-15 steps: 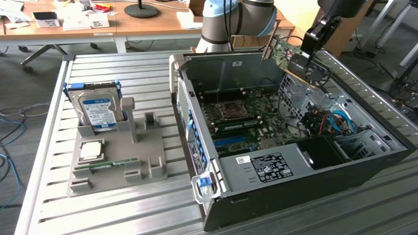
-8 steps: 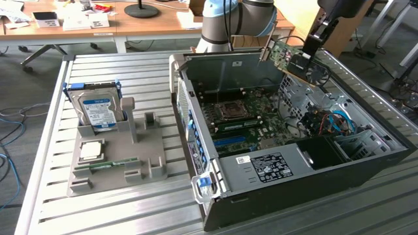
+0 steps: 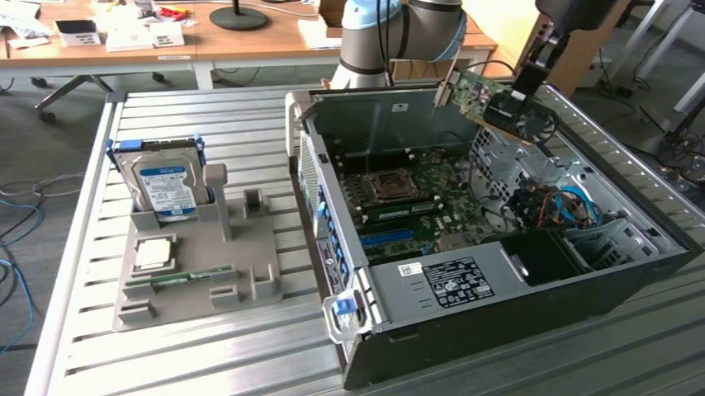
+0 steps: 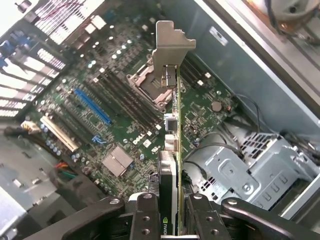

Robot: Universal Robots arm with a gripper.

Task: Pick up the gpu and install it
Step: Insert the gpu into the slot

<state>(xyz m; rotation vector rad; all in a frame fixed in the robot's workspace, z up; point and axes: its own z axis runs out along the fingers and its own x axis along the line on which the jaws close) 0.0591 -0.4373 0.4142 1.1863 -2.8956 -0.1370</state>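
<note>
The gpu [image 3: 501, 103] hangs tilted in the air above the back right of the open computer case [image 3: 463, 313], its green board and black fan face showing. My gripper [image 3: 527, 82] is shut on its fan half. In the wrist view the gpu [image 4: 172, 145] runs edge-on away from my gripper [image 4: 170, 220], with its silver bracket [image 4: 170, 47] at the far end. Below it lies the motherboard [image 4: 125, 110] with the CPU socket [image 4: 150, 87] and a blue slot [image 4: 92, 106].
A grey holder tray [image 3: 198, 264] on the slatted table at the exterior view's left carries a blue-labelled hard drive [image 3: 165, 186], a CPU chip [image 3: 152, 252] and a green memory stick [image 3: 182, 279]. A drive cage [image 4: 245, 170] and cables sit inside the case.
</note>
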